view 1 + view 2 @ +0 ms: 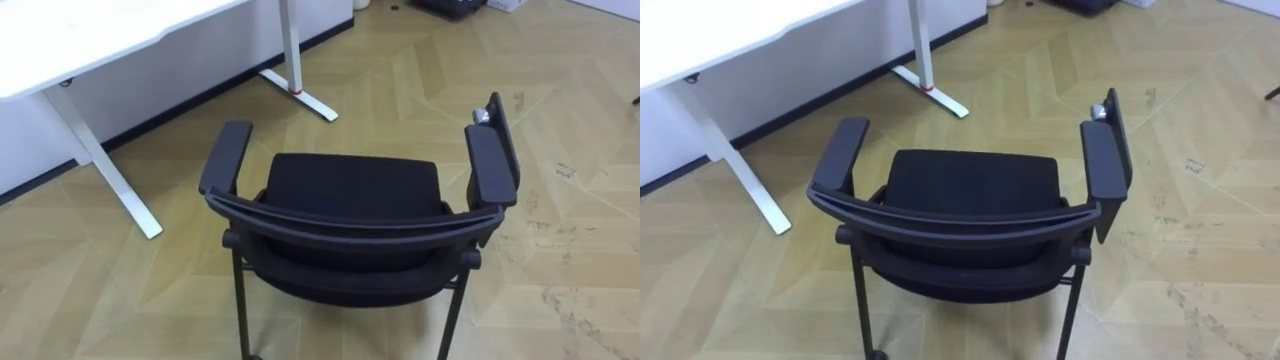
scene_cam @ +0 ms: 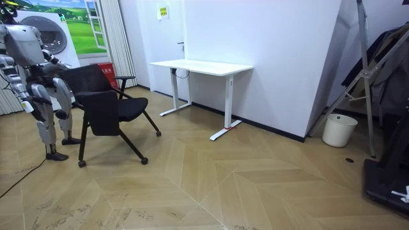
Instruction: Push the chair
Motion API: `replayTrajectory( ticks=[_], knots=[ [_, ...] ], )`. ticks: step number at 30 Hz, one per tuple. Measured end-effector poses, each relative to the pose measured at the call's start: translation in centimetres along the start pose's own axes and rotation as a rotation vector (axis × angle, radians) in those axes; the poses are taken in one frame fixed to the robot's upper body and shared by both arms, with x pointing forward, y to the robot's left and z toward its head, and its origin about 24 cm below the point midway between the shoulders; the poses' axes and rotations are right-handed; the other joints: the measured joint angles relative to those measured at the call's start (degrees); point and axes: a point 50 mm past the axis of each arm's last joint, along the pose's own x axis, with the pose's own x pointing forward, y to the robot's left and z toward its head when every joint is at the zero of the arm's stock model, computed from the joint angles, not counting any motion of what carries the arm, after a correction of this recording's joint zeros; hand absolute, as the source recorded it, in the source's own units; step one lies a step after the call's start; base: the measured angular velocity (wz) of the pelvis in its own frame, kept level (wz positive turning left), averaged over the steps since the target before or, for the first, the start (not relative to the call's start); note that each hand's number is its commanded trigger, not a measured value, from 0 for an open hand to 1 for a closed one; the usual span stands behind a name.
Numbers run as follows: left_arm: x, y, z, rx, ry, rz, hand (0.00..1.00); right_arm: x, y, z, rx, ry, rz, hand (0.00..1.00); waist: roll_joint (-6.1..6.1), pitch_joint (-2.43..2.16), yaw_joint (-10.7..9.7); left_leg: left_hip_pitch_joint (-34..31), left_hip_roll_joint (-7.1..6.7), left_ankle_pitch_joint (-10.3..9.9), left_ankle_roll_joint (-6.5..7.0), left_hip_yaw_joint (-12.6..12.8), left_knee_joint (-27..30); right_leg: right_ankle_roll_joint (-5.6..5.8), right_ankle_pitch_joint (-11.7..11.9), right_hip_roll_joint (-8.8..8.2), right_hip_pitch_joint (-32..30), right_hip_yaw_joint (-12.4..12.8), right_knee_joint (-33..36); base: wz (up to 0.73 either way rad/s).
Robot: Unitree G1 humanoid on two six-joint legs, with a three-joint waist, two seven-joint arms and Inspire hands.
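Room view: chair (image 2: 96,96) before robot

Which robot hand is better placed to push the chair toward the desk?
Right, tentatively. The chair's backrest sits roughly centred before the robot, so neither side is nearer; but the desk lies ahead-left, and pushing the backrest's right end would turn the chair that way.
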Motion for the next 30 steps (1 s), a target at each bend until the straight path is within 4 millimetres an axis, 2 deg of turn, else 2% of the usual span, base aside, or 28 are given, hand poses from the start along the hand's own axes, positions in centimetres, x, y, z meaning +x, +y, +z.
replayTrajectory(
  ticks=[8,14,20,26,30],
  knots=[
    [-0.7,-1.3,3.8,0.184,-0.323,-0.044,0.00,0.0,0.0,0.2,-0.006,-0.003,0.001,0.00,0.04,-0.01,-0.7,0.0,0.05,0.0,0.00,0.2,-0.1,0.02,0.0,0.08,-0.3,0.3,-0.1,-0.02],
    [-1.3,-2.1,5.9,0.287,-0.497,-0.057,0.00,0.0,0.1,0.3,-0.016,-0.003,0.011,0.00,-0.01,0.10,-1.2,0.4,0.10,0.0,-0.01,0.4,-0.2,0.01,0.0,0.10,-0.1,0.5,-0.1,0.00],
    [-2.3,-2.1,9.0,0.279,-0.661,-0.036,0.00,0.1,0.1,0.5,-0.026,-0.010,0.023,0.00,0.11,0.02,-1.7,0.4,0.10,0.0,0.00,0.8,-0.3,0.01,0.0,0.15,-0.3,1.5,-0.1,-0.05],
    [-3.7,-3.7,9.1,0.338,-0.735,-0.129,0.00,0.1,0.3,0.7,-0.044,-0.011,0.029,0.00,-0.04,0.05,-1.8,0.4,0.10,0.0,0.00,0.8,-0.6,0.01,0.0,0.15,-0.5,1.6,-0.1,-0.01],
    [-4.1,-4.0,9.4,0.339,-0.754,-0.154,0.00,0.1,0.5,0.9,-0.048,-0.016,0.031,0.00,-0.21,0.03,-1.8,0.2,0.10,0.0,0.00,0.9,-0.7,0.01,0.0,0.17,-0.9,1.7,-0.1,0.00]
  ],
)
